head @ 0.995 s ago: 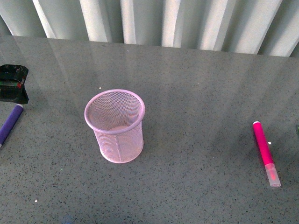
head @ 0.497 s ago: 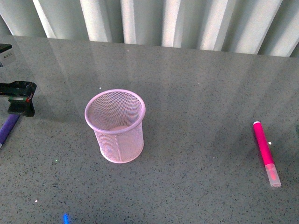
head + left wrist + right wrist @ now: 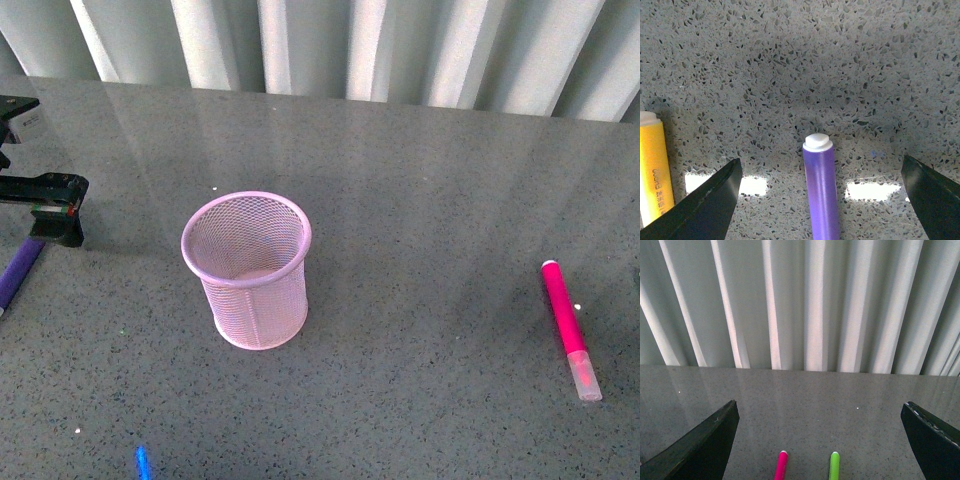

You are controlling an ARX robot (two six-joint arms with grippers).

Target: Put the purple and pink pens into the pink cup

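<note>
From the front, the purple pen has its far end hidden behind the left claw and its near end cut by the edge. In the wrist views, a yellow pen, the pink pen and a green pen each show one end only.

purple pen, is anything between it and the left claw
Nothing visible: the open left claw hangs over the purple pen. A yellow pen lies off to one side.
</note>
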